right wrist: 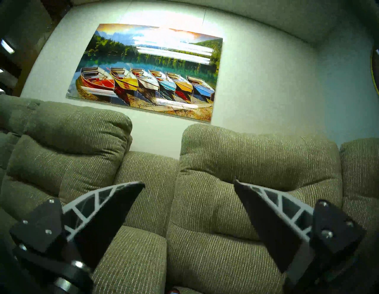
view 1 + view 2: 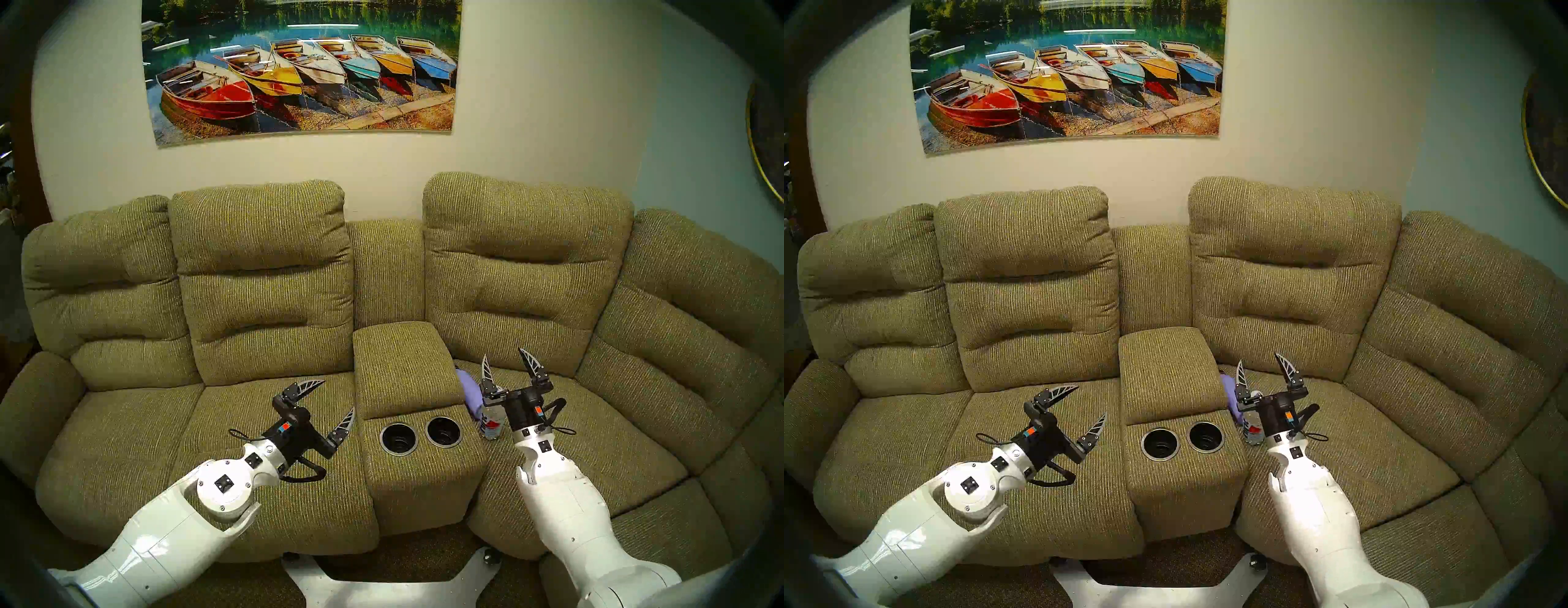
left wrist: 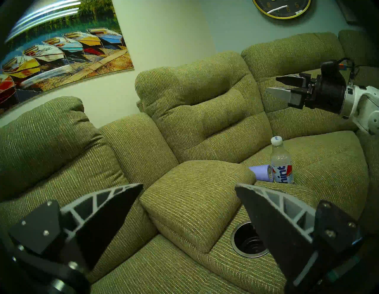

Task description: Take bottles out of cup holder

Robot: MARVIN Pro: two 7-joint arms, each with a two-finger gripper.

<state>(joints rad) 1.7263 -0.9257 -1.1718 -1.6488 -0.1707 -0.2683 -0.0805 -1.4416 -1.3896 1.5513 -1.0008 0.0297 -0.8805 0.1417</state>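
Both grippers, left gripper and right gripper, jaws apart, empty; clear bottle label partly reads "hint".

On the clear plastic bottle standing on the sofa seat, the red-white-blue label carries large blue letters running sideways along the bottle; they look like "hint", though the first letter is partly cut off. Its white cap bears a small blue word too tiny to make out. The wall clock shows gold numerals, of which 8, 6 and 5 can be read on its dark face.
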